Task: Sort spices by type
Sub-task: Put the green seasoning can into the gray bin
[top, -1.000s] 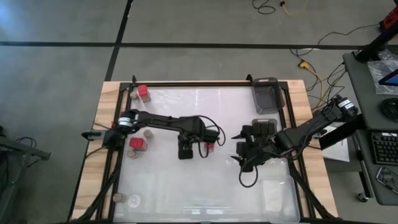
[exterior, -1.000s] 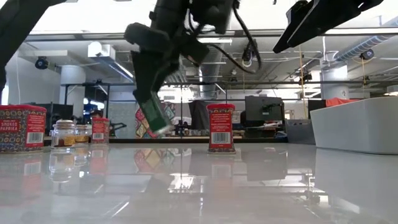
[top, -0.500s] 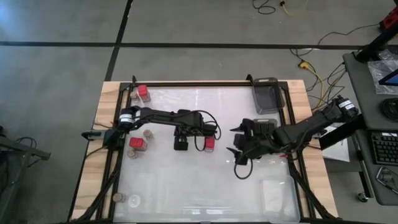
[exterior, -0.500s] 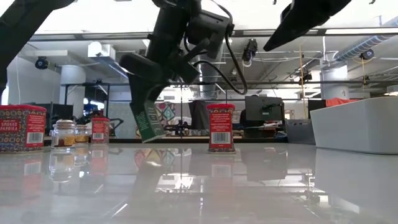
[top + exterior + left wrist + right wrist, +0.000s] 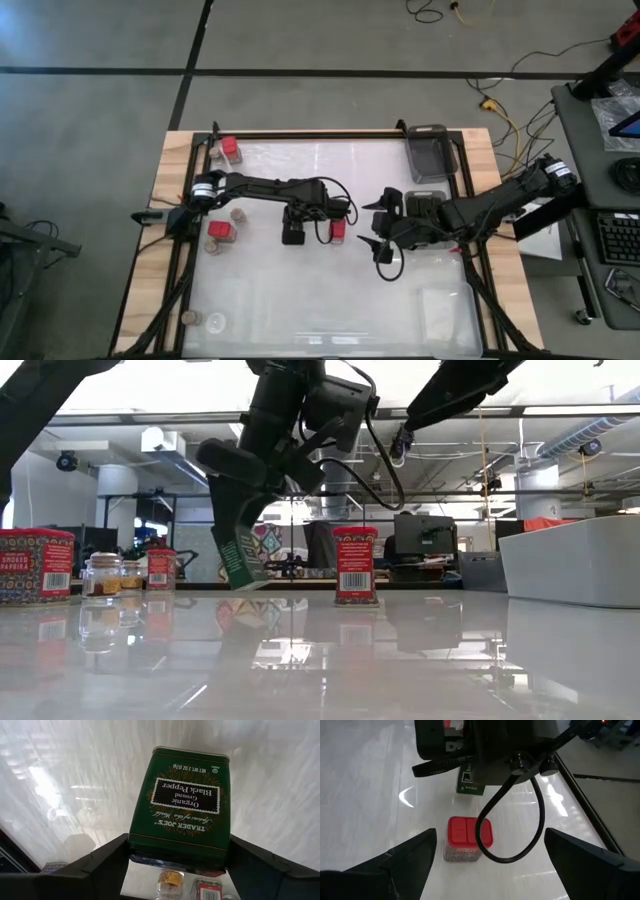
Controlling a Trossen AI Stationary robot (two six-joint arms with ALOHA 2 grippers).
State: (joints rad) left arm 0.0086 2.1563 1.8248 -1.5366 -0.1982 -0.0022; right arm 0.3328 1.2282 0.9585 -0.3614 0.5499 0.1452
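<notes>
Open workshop rm, grey concrete floor, bright overhead light.
Floor crossed by dark tape lines, w/ yellow & black cables trailing at one side. White glossy worktop on plywood base w/ black frame; strong glare on surface. Side desk holds a keyboard. Low view: exposed ceiling w/ ducts & pipes, strip lights, dark monitor far back, shelving & misc equipment along rear, daylight-bright upper area.
</notes>
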